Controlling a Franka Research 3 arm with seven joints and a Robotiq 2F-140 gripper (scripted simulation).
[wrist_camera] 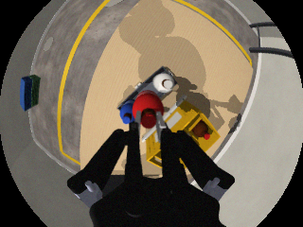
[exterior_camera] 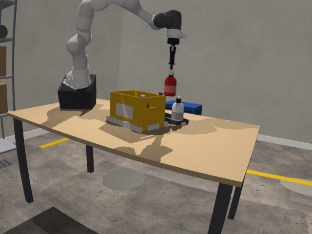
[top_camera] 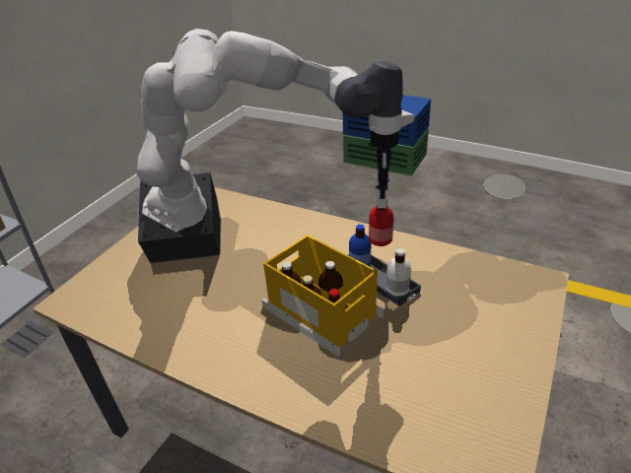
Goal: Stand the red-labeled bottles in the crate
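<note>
The gripper (top_camera: 382,199) points straight down and its jaws pinch the neck of the red bottle (top_camera: 381,225). The red bottle hangs in the air, upright, above the tray (top_camera: 411,295) and just beside the yellow crate (top_camera: 325,313). It touches nothing below it.

On the tray, right next to the crate, stand a blue bottle (top_camera: 359,246) and a white bottle (top_camera: 398,274). Inside the crate there are three brown bottles and one with a red cap (top_camera: 333,294).

What could go wrong? I think the red bottle may hang too low to pass over the crate wall. If it bumps the wall, it could slip in the jaws or push the crate. It could also come down on a bottle inside the crate and knock it over. If the jaws let go too early, the bottle might tip.
</note>
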